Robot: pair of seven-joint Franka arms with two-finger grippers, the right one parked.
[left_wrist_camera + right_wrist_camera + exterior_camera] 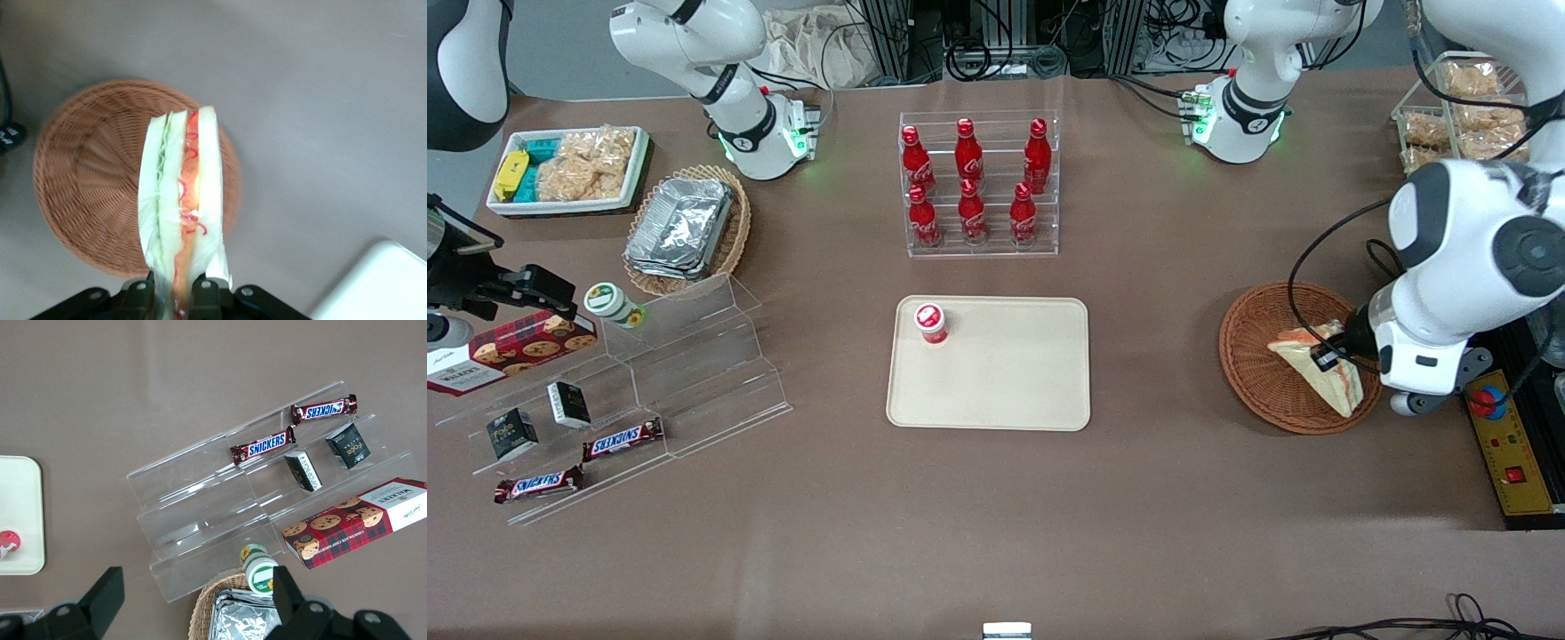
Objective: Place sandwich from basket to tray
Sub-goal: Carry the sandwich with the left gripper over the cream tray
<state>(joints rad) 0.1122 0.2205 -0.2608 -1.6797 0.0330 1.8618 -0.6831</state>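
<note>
The sandwich (1325, 369), a plastic-wrapped wedge of pale bread with red and green filling, hangs lifted over the reddish-brown wicker basket (1245, 356) at the working arm's end of the table. My gripper (1336, 356) is shut on it. In the left wrist view the black fingers (205, 295) pinch one end of the sandwich (180, 193) and the gripper (172, 295) holds it above the basket (87, 187). The beige tray (1005, 378) lies mid-table, apart from the basket, and its corner (377, 283) shows in the wrist view.
A red-capped cup (931, 323) stands on the tray. A clear rack of red bottles (978, 187) is farther from the camera. A yellow control box (1507, 440) sits beside the basket. Acrylic shelves (649, 382), a foil-container basket (685, 227) and a white bin (569, 169) lie toward the parked arm's end.
</note>
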